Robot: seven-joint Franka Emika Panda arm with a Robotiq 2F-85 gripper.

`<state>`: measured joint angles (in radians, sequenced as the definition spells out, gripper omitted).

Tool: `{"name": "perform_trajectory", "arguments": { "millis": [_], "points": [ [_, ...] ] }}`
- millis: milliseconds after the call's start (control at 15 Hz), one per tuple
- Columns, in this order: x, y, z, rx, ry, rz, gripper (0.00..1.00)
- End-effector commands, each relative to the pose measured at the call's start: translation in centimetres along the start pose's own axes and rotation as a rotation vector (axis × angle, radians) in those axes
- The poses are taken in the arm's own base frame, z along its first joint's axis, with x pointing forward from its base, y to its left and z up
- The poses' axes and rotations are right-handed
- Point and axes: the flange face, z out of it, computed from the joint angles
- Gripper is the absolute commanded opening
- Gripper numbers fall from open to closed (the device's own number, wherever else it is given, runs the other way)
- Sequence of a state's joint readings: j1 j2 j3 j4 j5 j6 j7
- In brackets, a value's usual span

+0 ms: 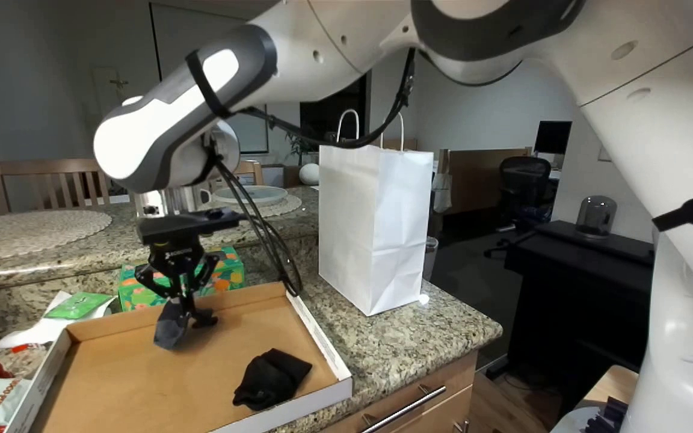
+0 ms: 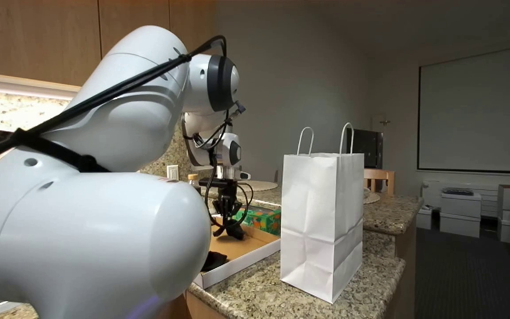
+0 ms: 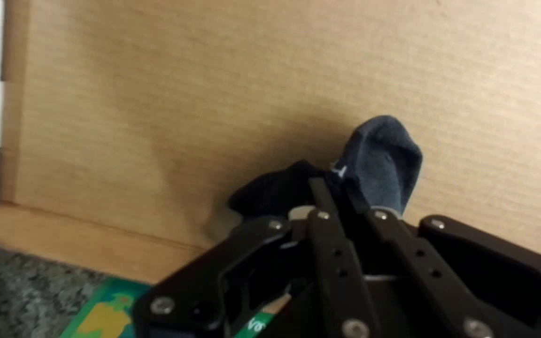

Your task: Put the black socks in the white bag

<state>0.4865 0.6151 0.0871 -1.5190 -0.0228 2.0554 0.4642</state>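
Jaws pinching dark socks (image 3: 383, 162) over cardboard tray (image 1: 142, 379), black socks (image 1: 271, 380) lying in its corner; should lift above the handles before crossing to white bag (image 1: 370, 228) on bench (image 1: 388, 343).

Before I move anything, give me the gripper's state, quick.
Gripper: closed, holding the dark sock bundle.
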Motion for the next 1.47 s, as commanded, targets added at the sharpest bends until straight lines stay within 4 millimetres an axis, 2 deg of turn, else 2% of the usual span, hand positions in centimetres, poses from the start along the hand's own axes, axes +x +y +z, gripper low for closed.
{"name": "perform_trajectory", "arguments": {
  "millis": [0,267,467,733,933,1067,1200,1400],
  "points": [
    [-4.1,2.3,-7.2,-0.062,0.057,-0.131,0.10],
    [-6.3,4.9,-16.8,-0.103,0.189,-0.134,0.10],
    [-7.8,8.0,-24.5,-0.064,0.277,-0.035,0.09],
    [-10.8,14.6,-33.8,0.083,0.429,0.089,0.09],
    [-14.1,20.4,-39.6,0.189,0.522,0.212,0.09],
    [-16.7,24.8,-42.9,0.231,0.573,0.305,0.09],
    [-19.6,29.3,-45.4,0.248,0.595,0.366,0.09],
    [-24.6,36.1,-46.3,0.205,0.520,0.463,0.08]
  ]
}}
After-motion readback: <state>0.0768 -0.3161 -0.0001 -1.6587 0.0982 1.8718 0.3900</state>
